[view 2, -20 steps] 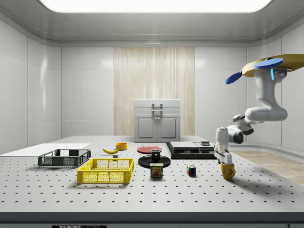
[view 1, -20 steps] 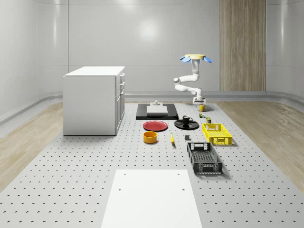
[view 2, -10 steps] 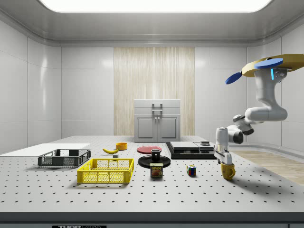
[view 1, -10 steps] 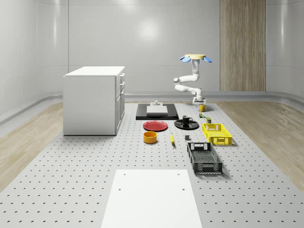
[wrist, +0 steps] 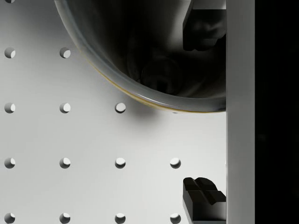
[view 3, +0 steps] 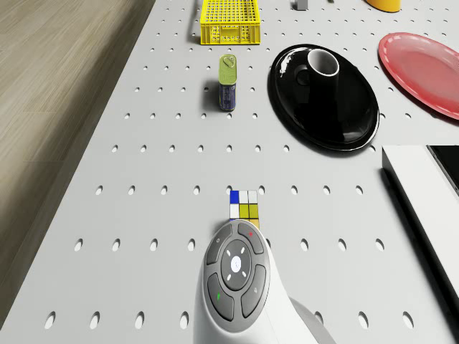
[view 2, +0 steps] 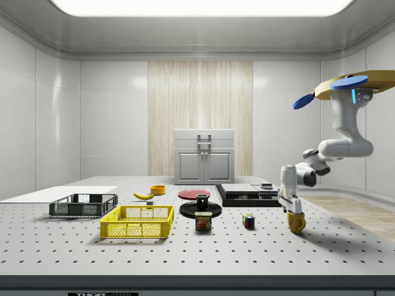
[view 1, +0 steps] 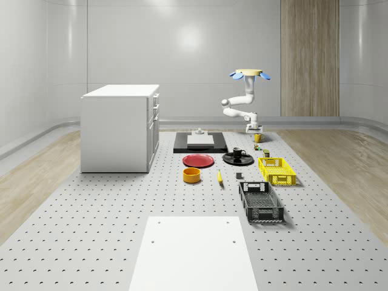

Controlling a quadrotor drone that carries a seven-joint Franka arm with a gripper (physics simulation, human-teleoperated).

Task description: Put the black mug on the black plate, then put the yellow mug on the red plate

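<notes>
Room: pale walls, a wood panel, a white cabinet on the perforated desk.
Drone: the drone hovers over the desk's far edge, at the side view's right.
Pincer: the pincer points down at the yellow mug; fingers spread, one inside the rim, one outside.
Black mug: the black mug stands upright on the black plate.
Red plate: the red plate lies just beside the black plate.
</notes>
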